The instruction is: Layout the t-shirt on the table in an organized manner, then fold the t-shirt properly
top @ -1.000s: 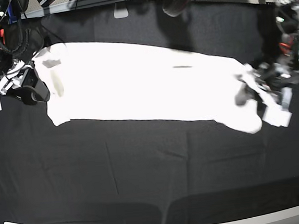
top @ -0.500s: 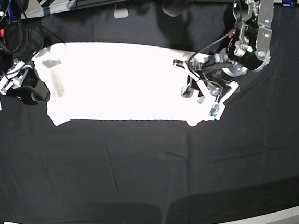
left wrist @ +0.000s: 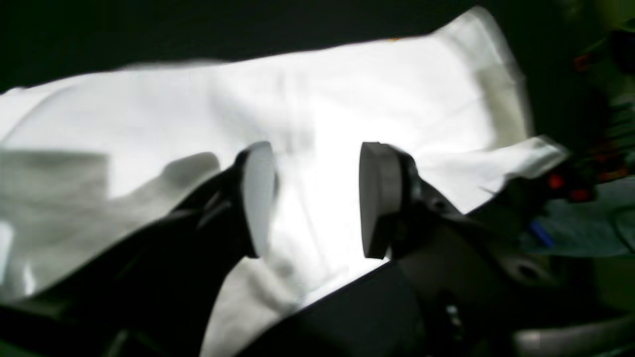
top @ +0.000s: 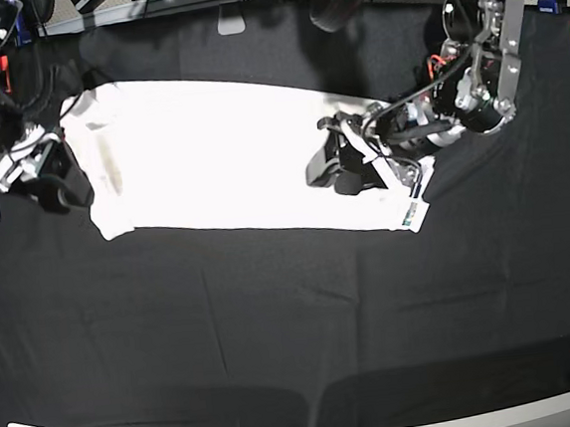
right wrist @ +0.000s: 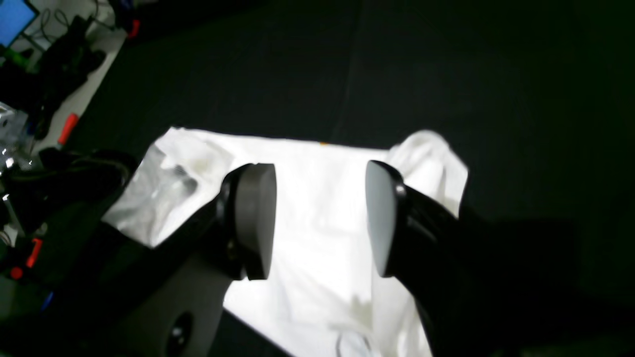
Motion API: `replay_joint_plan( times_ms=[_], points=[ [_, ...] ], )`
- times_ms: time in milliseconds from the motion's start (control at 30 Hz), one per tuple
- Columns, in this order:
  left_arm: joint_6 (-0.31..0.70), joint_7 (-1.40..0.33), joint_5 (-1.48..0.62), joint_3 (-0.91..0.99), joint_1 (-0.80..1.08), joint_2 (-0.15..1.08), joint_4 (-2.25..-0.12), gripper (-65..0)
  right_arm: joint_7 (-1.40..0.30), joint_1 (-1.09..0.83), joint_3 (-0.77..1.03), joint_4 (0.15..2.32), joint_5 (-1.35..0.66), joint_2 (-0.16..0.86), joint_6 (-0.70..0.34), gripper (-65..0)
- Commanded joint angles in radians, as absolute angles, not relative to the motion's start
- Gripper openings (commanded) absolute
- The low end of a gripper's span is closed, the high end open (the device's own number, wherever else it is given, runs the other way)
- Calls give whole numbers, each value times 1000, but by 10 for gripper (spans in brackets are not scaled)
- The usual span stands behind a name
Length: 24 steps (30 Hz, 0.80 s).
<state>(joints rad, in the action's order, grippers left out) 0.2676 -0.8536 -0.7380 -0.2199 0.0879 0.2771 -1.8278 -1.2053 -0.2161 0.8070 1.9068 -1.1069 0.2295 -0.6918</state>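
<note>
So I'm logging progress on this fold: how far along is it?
Done: the t-shirt lies as a long white band on the table, its right end folded inward. In hand: nothing; the left claw hovers open over that end, the right claw open at the other. Left: further folds.

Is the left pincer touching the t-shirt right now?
No. In the left wrist view the left pincer is open with the t-shirt behind the gap, nothing pinched, and the tips hang clear of the cloth.
</note>
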Motion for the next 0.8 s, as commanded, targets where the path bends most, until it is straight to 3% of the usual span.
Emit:
replay_joint_plan(
  times_ms=[0,67,300,767],
  points=[
    [310,-831,-762,-218,74,278,-1845,-390,-1182,-196,811,1927,-1137,244,-698,-368],
    [355,-832,-762,-218,67,278,-1845,-390,-1183,-178,812,1927,-1125,244,-698,-368],
    [356,-832,-761,-218,61,278,-1845,-390,-1176,-133,812,1879,-840,245,-698,-367],
    [356,-836,-761,-218,61,278,-1845,-390,-1083,-97,812,1486,-765,244,-698,-368]
  ],
)
